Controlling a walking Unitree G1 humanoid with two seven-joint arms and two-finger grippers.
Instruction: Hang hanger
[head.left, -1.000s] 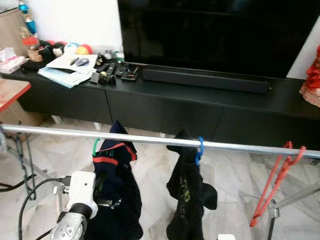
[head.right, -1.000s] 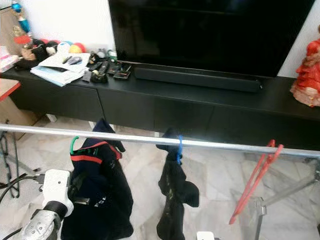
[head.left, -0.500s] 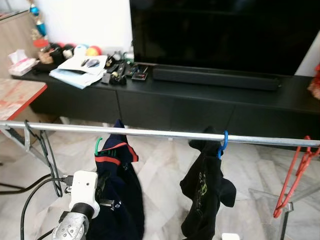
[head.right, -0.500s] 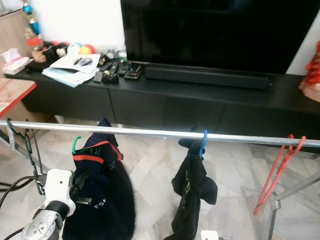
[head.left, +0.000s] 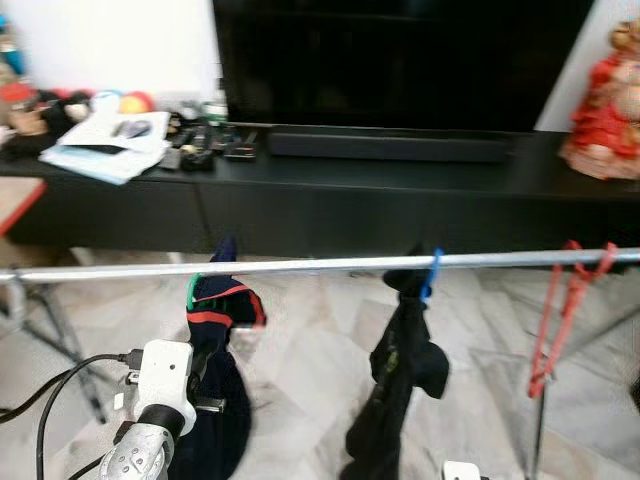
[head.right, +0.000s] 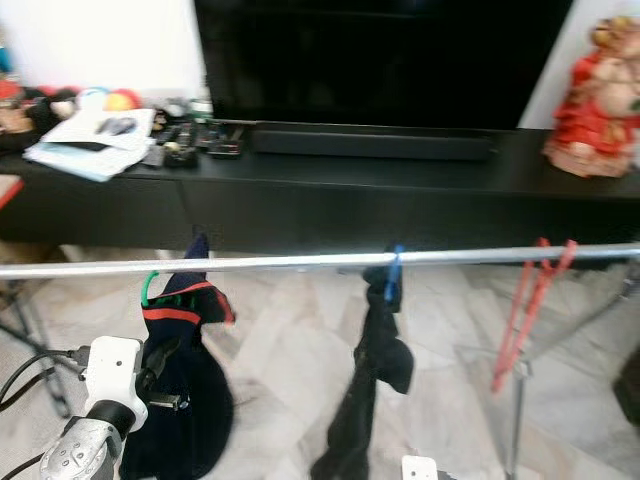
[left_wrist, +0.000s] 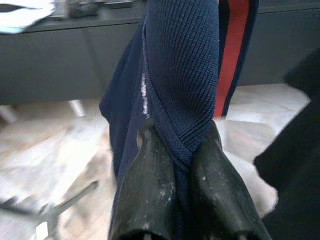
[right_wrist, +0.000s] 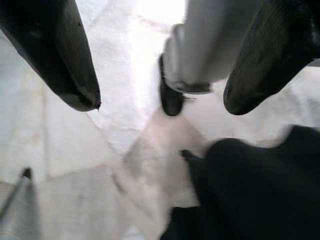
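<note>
A silver rail (head.left: 320, 266) runs across in front of me. At its left a green hanger hook (head.left: 192, 290) carries a navy garment with a red stripe (head.left: 222, 345); the hook's top reaches the rail, and I cannot tell whether it rests on it. My left gripper (left_wrist: 181, 149) is shut on a fold of that navy garment (left_wrist: 182, 65), below the rail, and my left arm (head.left: 165, 385) rises beside it. A blue hanger (head.left: 431, 275) with a black garment (head.left: 400, 380) hangs mid-rail. A red hanger (head.left: 565, 310) hangs at the right. My right gripper (right_wrist: 160, 102) is open above the floor.
Behind the rail stands a long black TV cabinet (head.left: 330, 200) with a TV (head.left: 390, 60), a soundbar (head.left: 385, 146), papers and small clutter (head.left: 105, 145) at the left and a red figurine (head.left: 605, 110) at the right. A rack leg (head.left: 45, 335) slants down at the left.
The whole picture has swung to the right and is blurred, so the camera moved; the red figurine has come into view. My left gripper still holds the navy garment.
</note>
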